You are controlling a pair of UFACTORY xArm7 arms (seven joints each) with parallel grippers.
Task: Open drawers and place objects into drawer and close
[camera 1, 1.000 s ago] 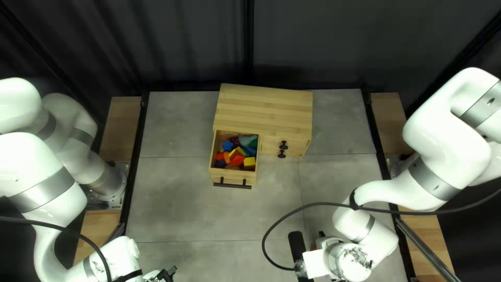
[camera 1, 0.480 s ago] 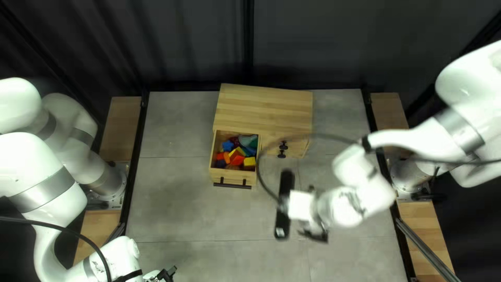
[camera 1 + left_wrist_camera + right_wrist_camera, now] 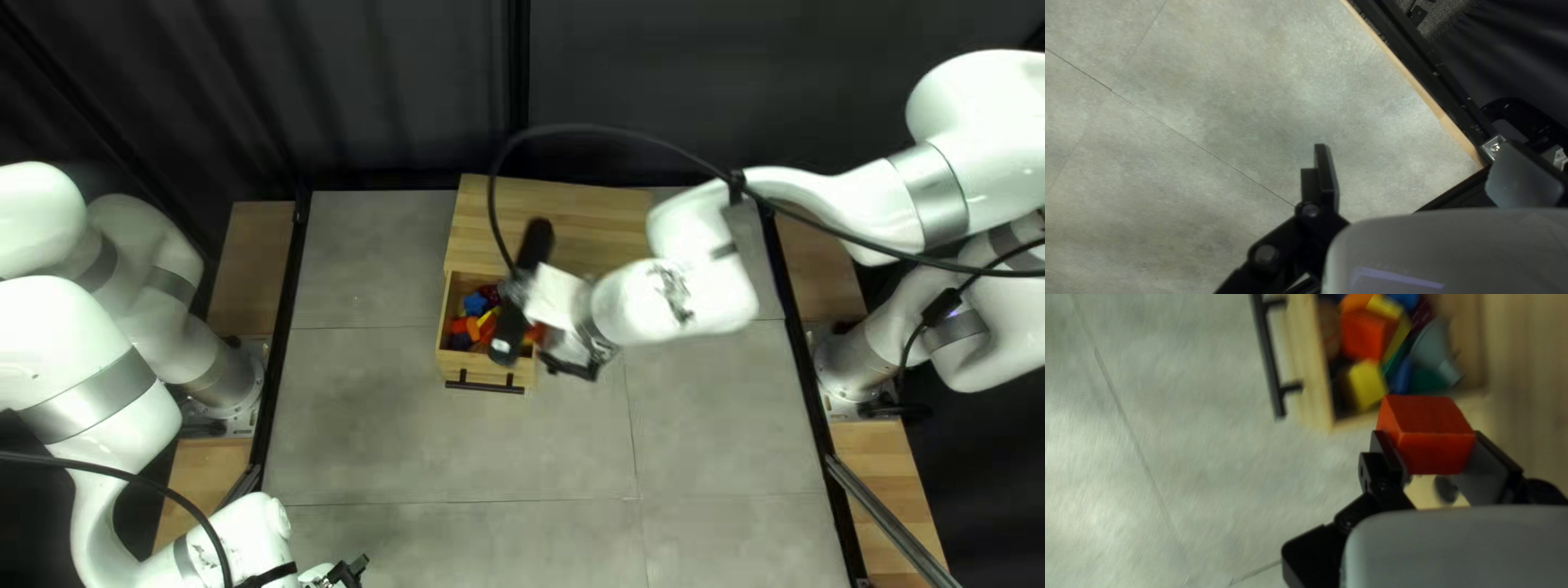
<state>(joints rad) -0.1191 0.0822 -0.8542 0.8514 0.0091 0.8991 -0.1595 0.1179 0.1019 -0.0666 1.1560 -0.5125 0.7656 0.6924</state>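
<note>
In the top left view my right gripper point(image 3: 553, 346) is over the right side of the pulled-out drawer point(image 3: 470, 370), partly hiding its contents. In the right wrist view my right gripper point(image 3: 1438, 457) holds a red block point(image 3: 1426, 449) between both fingers, just outside the drawer's side wall point(image 3: 1355, 422). Inside lie a yellow block point(image 3: 1367, 384), an orange-red block point(image 3: 1366, 335), a grey funnel-like piece point(image 3: 1433, 348) and several other coloured pieces. My left gripper point(image 3: 348, 571) is at the bottom left of the top left view; in its wrist view the left gripper point(image 3: 1421, 174) stands open, holding nothing.
The wooden cabinet point(image 3: 566, 212) stands at the table's far side, partly under my right arm and its cable. A black handle point(image 3: 486, 386) is on the drawer front. A dark knob point(image 3: 1446, 489) shows beneath the red block. Black rails point(image 3: 1437, 71) edge the table.
My right arm has swung from the near right of the table toward the far side and leftward, bringing its gripper to the drawer. The left arm and the drawer have stayed put.
</note>
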